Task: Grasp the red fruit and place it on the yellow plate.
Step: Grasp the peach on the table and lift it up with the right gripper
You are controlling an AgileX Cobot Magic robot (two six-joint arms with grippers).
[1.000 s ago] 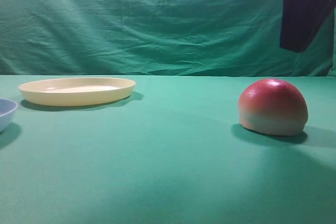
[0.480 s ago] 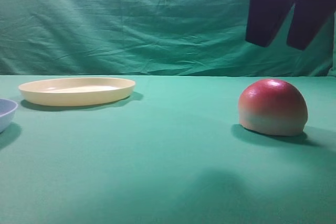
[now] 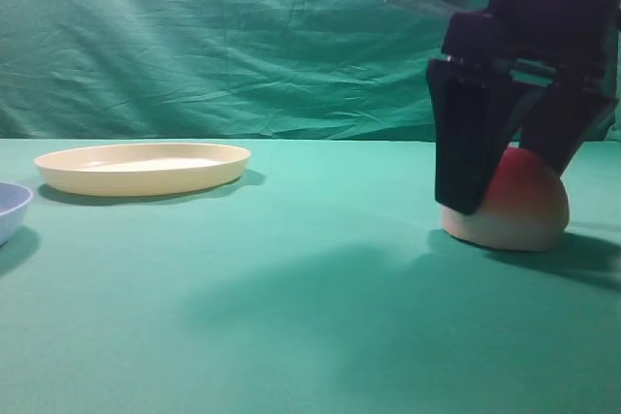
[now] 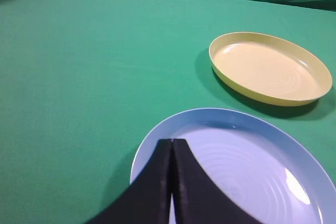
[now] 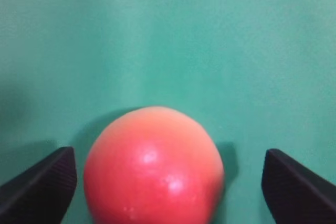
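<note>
Fingers spread wide, the right gripper (image 5: 168, 182) is straddling the red fruit (image 5: 153, 166) resting on the table (image 3: 291, 317) — not yet gripping — while the yellow plate (image 3: 144, 168) is waiting well apart, empty.

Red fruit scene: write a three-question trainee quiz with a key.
1. True or false: the right end effector straddles the red fruit with open jaws.
2. The left end effector, jaws together, hangs over which dish? A) yellow plate B) blue dish
3. Fill in: the yellow plate holds ____.

Key: 1 true; 2 B; 3 nothing.
</note>
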